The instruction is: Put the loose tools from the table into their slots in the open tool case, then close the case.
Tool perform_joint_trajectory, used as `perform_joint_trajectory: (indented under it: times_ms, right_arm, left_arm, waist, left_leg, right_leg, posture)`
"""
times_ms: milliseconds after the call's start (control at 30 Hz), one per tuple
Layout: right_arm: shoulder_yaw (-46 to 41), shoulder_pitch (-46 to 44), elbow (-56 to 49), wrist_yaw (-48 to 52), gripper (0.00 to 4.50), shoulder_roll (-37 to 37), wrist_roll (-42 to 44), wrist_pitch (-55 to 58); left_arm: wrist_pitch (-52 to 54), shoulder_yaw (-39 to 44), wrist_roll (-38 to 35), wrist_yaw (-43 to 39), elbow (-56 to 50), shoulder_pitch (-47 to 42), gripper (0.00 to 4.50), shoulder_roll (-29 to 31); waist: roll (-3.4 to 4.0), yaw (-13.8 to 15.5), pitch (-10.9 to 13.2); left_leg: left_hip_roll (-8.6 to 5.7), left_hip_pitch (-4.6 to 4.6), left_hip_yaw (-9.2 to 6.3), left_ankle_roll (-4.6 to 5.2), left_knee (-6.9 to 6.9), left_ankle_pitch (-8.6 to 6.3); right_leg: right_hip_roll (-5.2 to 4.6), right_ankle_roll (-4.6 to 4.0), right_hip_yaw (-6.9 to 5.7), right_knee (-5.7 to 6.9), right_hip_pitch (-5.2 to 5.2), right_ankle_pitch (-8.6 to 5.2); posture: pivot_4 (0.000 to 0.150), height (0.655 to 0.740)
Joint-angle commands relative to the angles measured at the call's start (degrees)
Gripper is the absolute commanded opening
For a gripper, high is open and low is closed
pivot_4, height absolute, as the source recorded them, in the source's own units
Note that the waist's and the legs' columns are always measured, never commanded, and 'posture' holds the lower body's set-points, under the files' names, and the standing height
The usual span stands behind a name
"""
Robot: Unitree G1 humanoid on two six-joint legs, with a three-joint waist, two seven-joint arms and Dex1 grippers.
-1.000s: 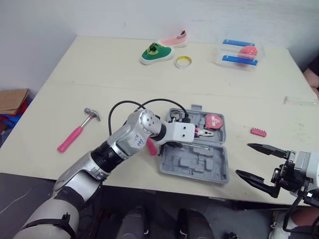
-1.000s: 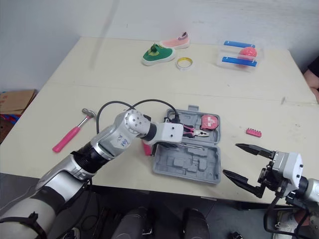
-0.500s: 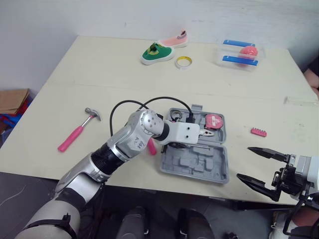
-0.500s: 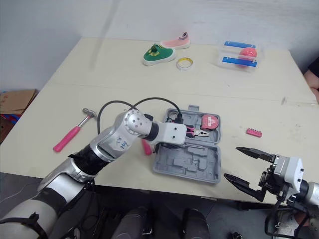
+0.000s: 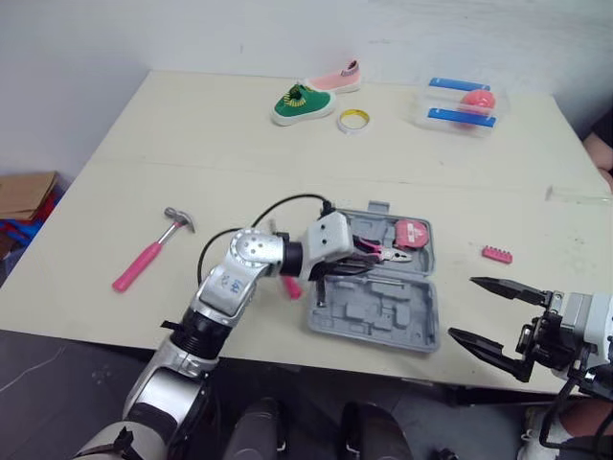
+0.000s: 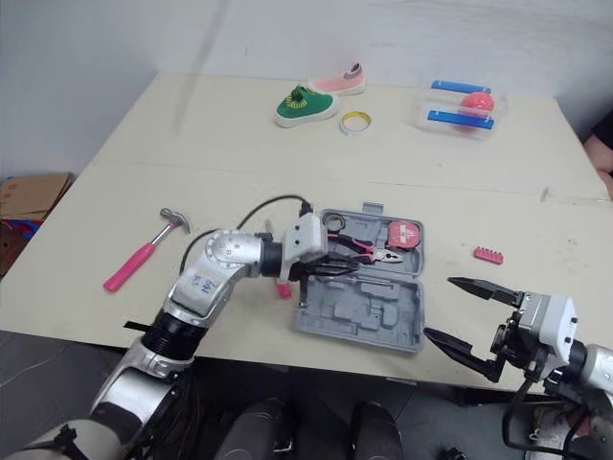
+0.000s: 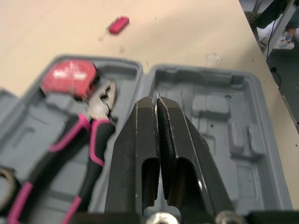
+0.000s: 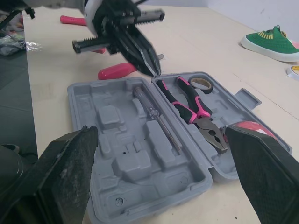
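Hovering over tool case [image 7: 224, 140], closed left pincer [image 7: 157, 99] beside pliers [image 7: 95, 114]

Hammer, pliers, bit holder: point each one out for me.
hammer [image 5: 140, 262], left eye view, middle of the pink handle
pliers [image 8: 200, 116], right wrist view, where the grips meet the metal head
bit holder [image 5: 496, 254], left eye view, middle of the pink strip
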Motion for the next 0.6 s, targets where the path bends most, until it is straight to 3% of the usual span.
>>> perform_joint_trajectory:
  times_ms: [33,467,600]
  right_arm:
    - [0.29,-0.4,-0.41,0.09,4.5,0.08,0.27,-0.44]
    - [0.48,0.23,-0.2,-0.36,4.5,0.7,-0.41,-1.41]
    - [0.05,0.83,0.83,0.54,4.5,1.04,-0.45,-2.44]
  left_arm:
    - [-3.53,-1.78,1.68,1.72,2.69,-0.68,0.09,-1.49]
    - [-5.08,-4.46,5.14,4.3,10.17,-0.34,0.09,-2.68]
    - [-1.36,-4.98,5.68,5.12,11.2,-0.64,0.09,-2.82]
  waist:
    - [0.0,0.26,0.0]
    - [0.0,0.09,0.0]
    - [0.0,0.09,0.0]
  left_leg:
    - [-0.01,-0.03,-0.01,0.01,0.01,-0.01]
    - [-0.02,-0.05,0.0,0.04,0.02,-0.05]
    - [-0.02,-0.04,0.0,0.04,0.02,-0.06]
  right_leg:
    - [-0.01,0.0,-0.01,-0.01,-0.01,0.0]
    - [-0.04,0.01,-0.01,-0.02,-0.03,0.0]
    - [-0.04,0.01,-0.01,-0.03,-0.02,0.01]
  posture:
    - [0.15,0.74]
    - [0.15,0.74]
    - [0.15,0.74]
